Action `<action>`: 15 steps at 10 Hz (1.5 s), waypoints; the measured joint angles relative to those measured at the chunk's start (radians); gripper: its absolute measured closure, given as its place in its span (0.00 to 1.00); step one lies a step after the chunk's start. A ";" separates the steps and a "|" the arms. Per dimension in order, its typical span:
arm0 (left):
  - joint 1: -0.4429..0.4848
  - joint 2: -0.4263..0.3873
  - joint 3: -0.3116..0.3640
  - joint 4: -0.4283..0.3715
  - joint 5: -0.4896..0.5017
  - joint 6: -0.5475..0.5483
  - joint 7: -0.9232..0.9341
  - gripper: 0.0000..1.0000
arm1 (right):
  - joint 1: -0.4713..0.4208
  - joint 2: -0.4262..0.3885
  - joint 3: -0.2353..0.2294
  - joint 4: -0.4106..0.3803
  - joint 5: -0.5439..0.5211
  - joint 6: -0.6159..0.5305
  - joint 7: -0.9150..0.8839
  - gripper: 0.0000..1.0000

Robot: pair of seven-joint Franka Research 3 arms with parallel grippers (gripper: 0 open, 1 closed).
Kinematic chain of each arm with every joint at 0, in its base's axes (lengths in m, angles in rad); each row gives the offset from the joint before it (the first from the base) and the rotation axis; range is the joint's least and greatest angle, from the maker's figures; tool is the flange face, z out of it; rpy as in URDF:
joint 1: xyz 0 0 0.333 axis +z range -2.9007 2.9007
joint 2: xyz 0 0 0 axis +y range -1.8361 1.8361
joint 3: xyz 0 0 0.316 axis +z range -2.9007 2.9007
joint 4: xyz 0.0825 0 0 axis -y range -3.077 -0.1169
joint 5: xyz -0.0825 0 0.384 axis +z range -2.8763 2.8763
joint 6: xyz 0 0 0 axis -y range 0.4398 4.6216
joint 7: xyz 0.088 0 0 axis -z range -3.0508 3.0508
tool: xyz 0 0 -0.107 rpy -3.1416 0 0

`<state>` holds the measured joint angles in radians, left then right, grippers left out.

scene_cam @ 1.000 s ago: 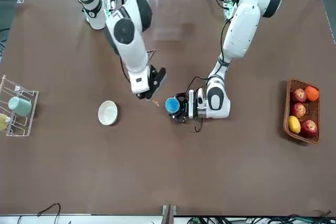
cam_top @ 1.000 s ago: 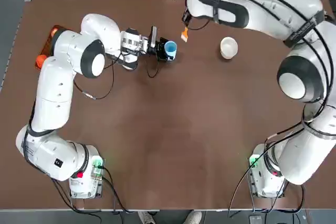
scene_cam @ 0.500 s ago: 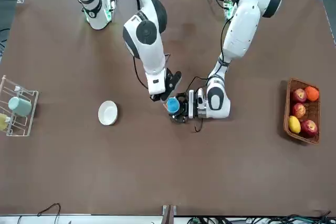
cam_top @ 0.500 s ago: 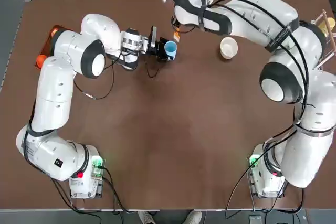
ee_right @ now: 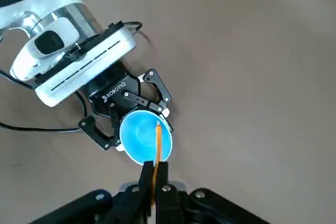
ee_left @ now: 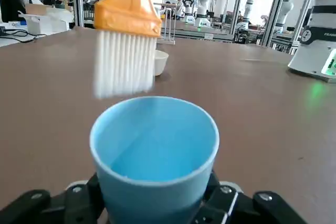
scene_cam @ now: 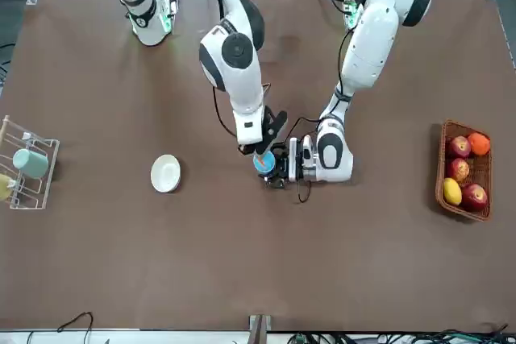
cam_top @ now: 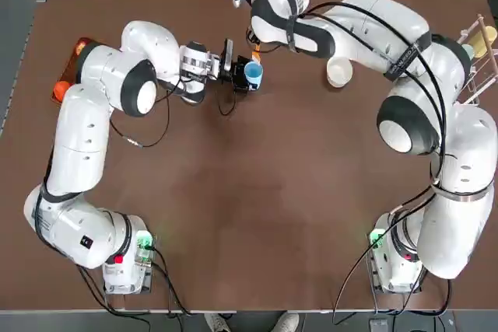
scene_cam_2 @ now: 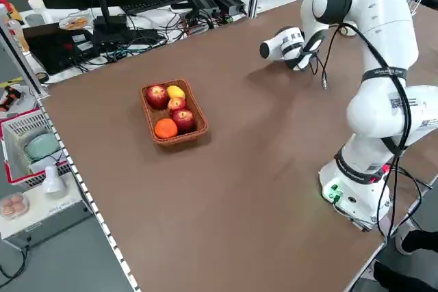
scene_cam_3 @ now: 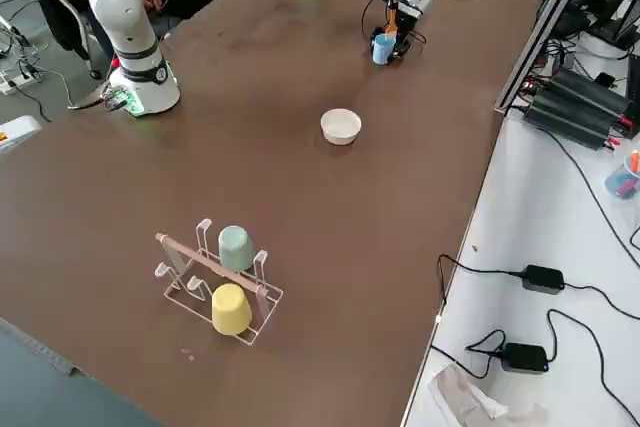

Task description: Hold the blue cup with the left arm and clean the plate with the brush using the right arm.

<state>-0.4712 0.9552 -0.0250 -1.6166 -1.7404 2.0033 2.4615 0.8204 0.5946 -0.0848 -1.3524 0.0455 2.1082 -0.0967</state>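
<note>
You have the small light-blue plastic cup (cam_top: 253,74) upright in the air above the brown worktop (cam_top: 257,215), pinched at its base between the fingers of the left pincer (cam_top: 240,74), which reaches in low and level from the side. Your right pincer (ee_right: 153,178) hangs directly above that cup, pressed together on the thin orange handle of the short brush (ee_left: 127,32). The brush's white bristles point down and sit just over the cup's far rim, apart from it. The small round cream-white plate (cam_top: 339,71) lies on the worktop well apart from the cup, on the right arm's side, with nothing touching it. Farther past the plate from the cup stands a wire rack (scene_cam_3: 218,285) holding a pale green cup and a yellow one. On the cup's opposite side, well away, sits a brown wicker basket (scene_cam: 463,173) of fruit.
</note>
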 joint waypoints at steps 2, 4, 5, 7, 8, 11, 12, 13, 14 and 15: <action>0.000 0.000 0.001 0.000 0.000 0.000 0.000 0.30 | 0.005 0.002 0.000 0.000 0.000 -0.001 0.023 0.95; 0.000 0.000 0.001 0.000 0.000 0.000 0.000 0.30 | 0.012 0.006 0.000 0.000 0.000 -0.003 0.040 0.95; 0.000 0.000 0.002 0.000 0.000 0.000 0.000 0.30 | 0.017 0.008 0.000 0.000 0.000 -0.004 0.047 0.95; 0.000 0.000 0.002 0.000 0.000 0.000 0.000 0.30 | 0.023 0.016 0.000 -0.005 0.000 -0.005 0.054 0.95; 0.000 0.000 0.002 0.000 0.000 0.000 0.000 0.30 | 0.024 0.020 0.000 -0.007 -0.001 -0.003 0.056 0.95; 0.000 0.000 0.002 0.001 0.000 0.000 0.000 0.30 | 0.023 0.021 -0.006 -0.007 -0.009 0.010 0.063 0.95; 0.000 0.000 0.002 0.001 0.000 0.000 0.000 0.30 | 0.023 0.021 -0.010 -0.007 -0.012 0.020 0.064 0.95; 0.000 0.000 0.002 0.001 0.000 0.000 0.000 0.30 | 0.021 0.022 -0.012 -0.009 -0.016 0.025 0.064 0.95; 0.000 0.000 0.002 0.001 0.000 0.000 0.000 0.30 | 0.019 0.027 -0.014 -0.011 -0.023 0.031 0.065 0.95; 0.000 0.000 0.002 0.001 0.000 0.000 0.000 0.30 | 0.015 0.034 -0.015 -0.011 -0.030 0.038 0.065 0.95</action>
<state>-0.4710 0.9552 -0.0226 -1.6159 -1.7404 2.0029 2.4620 0.8357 0.6287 -0.0994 -1.3638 0.0152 2.1458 -0.0314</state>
